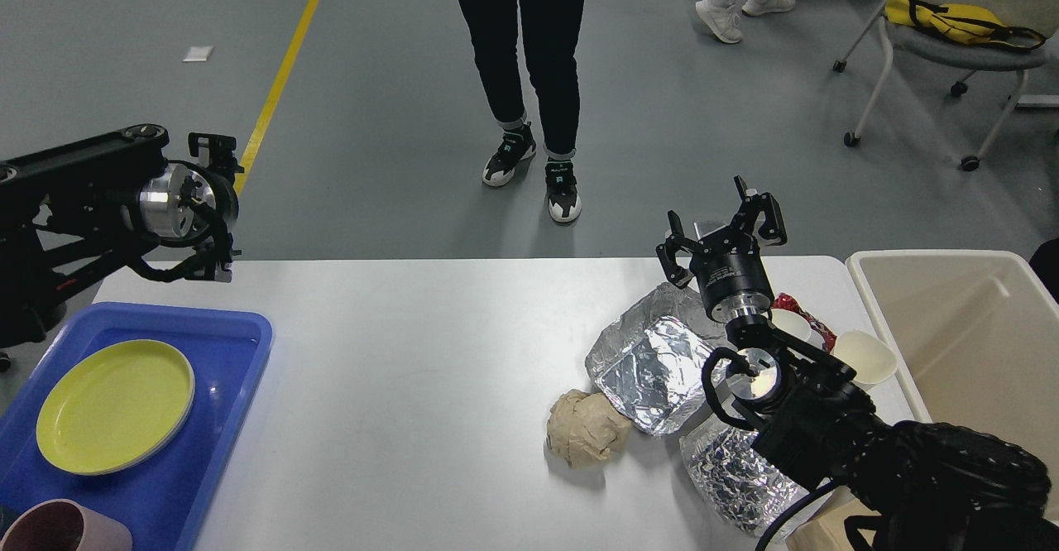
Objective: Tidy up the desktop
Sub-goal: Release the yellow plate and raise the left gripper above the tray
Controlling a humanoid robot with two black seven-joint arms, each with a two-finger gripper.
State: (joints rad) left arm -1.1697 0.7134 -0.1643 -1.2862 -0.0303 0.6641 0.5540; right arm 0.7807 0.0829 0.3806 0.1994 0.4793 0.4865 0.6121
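Note:
The white desktop (414,344) carries trash at its right side: an open foil tray (649,365), a crumpled brown paper ball (586,433), a crumpled foil sheet (732,472), two white paper cups (867,356) and a red wrapper (796,306). My right gripper (720,227) is open and empty, fingers pointing level, away from me, above the table's far edge just behind the foil tray. My left gripper (217,208) hangs above the table's far left corner; it is dark and seen side-on, so its fingers cannot be told apart.
A blue tray (223,419) at the left holds a yellow plate (112,406) and a pink cup (54,526). A beige bin (968,344) stands at the right edge. A person (529,79) stands beyond the table. A chair (951,46) is at the far right.

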